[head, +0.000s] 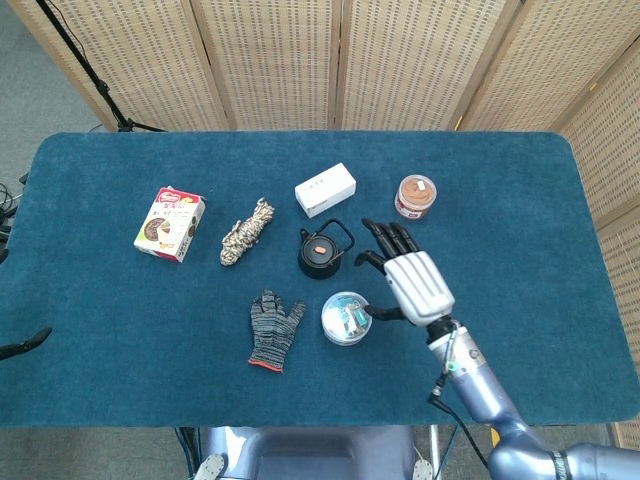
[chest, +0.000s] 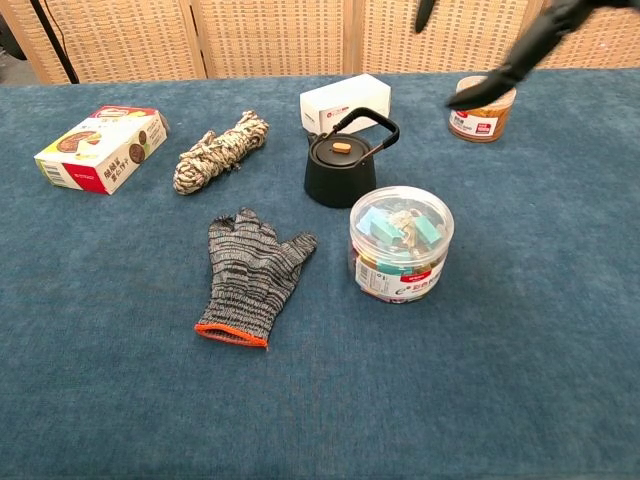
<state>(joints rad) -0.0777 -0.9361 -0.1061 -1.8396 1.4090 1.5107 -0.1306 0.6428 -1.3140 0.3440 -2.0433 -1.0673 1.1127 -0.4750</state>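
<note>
Hovering right hand (head: 412, 283), fingers spread, empty, above bench (head: 520, 200) just right of clear tub (head: 346, 317) and black kettle (head: 321, 250). Tub stands near-centre, right of glove (head: 273, 329). Left hand (head: 20, 346) state: open.

matt black kettle (head: 322, 251), clear plastic tub (head: 346, 318)
</note>
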